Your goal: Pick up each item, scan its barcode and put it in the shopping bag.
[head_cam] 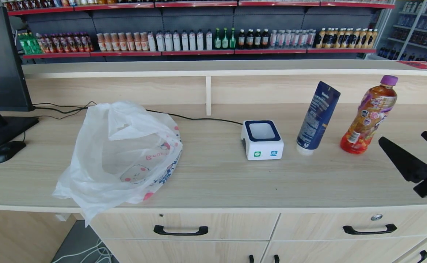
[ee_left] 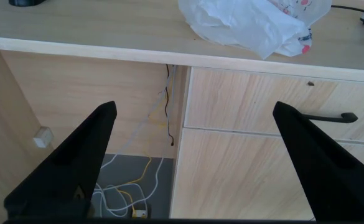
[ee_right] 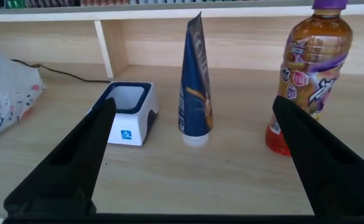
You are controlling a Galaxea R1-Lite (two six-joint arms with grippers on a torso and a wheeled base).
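The right gripper (head_cam: 402, 136) hovers with its fingers spread apart and empty at the counter's (head_cam: 217, 179) right end, just in front of the upright orange tea bottle (head_cam: 369, 115). Left of the bottle a blue tube (head_cam: 317, 117) stands on its cap, then the barcode scanner (head_cam: 262, 139), then the white plastic shopping bag (head_cam: 122, 153), slumped open. The left gripper (ee_left: 195, 106), also spread and empty, hangs below the counter edge, facing the drawers (ee_left: 275, 102).

Counter (head_cam: 217, 175): bag (head_cam: 125, 153), scanner (head_cam: 262, 140), tube (head_cam: 317, 117), bottle (head_cam: 370, 115)
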